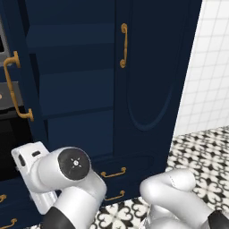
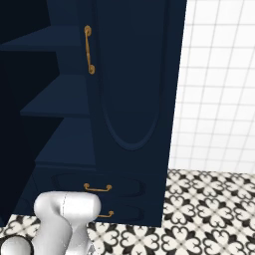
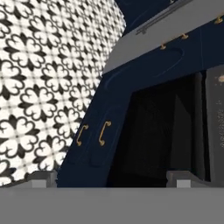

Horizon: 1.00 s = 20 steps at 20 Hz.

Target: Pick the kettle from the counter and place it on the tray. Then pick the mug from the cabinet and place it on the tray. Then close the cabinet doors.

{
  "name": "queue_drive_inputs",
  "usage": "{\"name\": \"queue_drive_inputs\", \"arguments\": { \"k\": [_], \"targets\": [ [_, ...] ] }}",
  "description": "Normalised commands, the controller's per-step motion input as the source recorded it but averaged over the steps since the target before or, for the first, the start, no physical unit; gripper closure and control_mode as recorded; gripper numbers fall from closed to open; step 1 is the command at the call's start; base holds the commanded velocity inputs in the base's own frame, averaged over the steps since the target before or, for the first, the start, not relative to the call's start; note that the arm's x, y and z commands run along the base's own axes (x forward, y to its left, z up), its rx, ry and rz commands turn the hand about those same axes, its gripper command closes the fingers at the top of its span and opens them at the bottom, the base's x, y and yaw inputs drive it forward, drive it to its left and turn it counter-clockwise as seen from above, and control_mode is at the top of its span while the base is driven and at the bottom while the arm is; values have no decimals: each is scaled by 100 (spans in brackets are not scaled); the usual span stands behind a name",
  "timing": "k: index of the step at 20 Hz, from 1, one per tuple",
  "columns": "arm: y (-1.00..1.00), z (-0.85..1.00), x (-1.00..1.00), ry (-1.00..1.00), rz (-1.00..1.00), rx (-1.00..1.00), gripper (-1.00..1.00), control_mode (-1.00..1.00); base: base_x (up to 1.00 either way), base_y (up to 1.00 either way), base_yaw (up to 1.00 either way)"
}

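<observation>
**Gripper wide open and empty, low in front of the navy cabinet**

The gripper (image 3: 111,177) stands with its jaws spread as wide as they go, nothing between them and nothing touched; in the hand view its two fingertips (image 3: 43,178) rise at the bottom, apart from each other, with a dark recess and navy panels beyond. The view is rolled, so the patterned floor tiles (image 3: 39,78) fill its left side and two small brass drawer handles (image 3: 104,132) sit beside them.

The cabinet (image 1: 71,89) stands straight ahead of the arm. Its left door (image 1: 15,85) is swung out to the left, its long brass handle (image 1: 13,87) facing the room, and bare dark blue shelves (image 1: 74,80) show inside. The right door (image 1: 152,67) lies flat across the front, its handle (image 1: 123,45) near the middle edge. Drawers (image 2: 94,188) with curved brass pulls run below the shelves.

To the right of the cabinet, a white tiled wall (image 2: 219,84) meets open black-and-white floor (image 2: 209,214), free room on that side.
</observation>
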Motion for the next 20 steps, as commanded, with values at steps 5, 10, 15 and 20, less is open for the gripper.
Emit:
{"name": "queue_drive_inputs", "arguments": {
  "k": [5, 10, 15, 20],
  "targets": [
    [49, 2, 44, -7, -3, 0, -100, -100, 0, 0, 0],
    [31, 0, 47, -1, -20, 0, -100, -100, 0, 0, 0],
    [19, 5, 13, -9, -43, 0, -100, -100, 0, 0, 0],
    [10, 5, 21, -22, -39, 0, -100, -100, 0, 0, 0]
  ]
}}
